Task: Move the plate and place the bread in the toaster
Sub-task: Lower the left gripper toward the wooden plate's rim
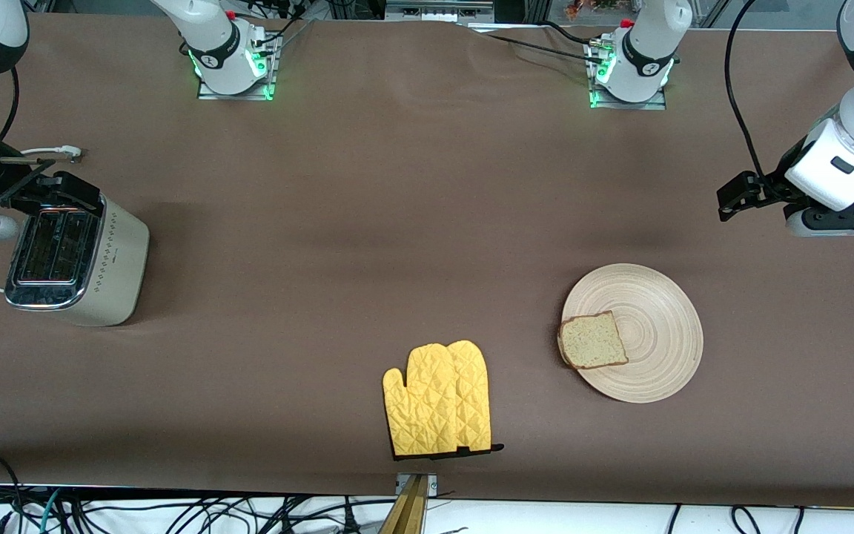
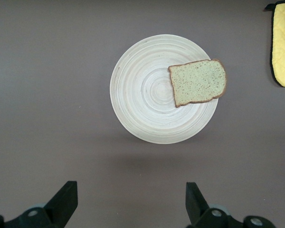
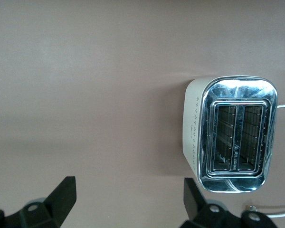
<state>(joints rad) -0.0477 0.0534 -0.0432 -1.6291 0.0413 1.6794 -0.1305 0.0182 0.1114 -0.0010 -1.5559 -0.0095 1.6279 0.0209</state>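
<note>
Nearest the front camera lies a yellow oven mitt (image 1: 439, 399). Bread (image 1: 593, 340) rests on the plate's (image 1: 657, 311) mitt-side edge, overhanging the rim. Toaster (image 1: 75, 256) stands at the right arm's end. Left gripper (image 2: 128, 202) and right gripper (image 3: 126, 202) hang released, fingers spread.
</note>
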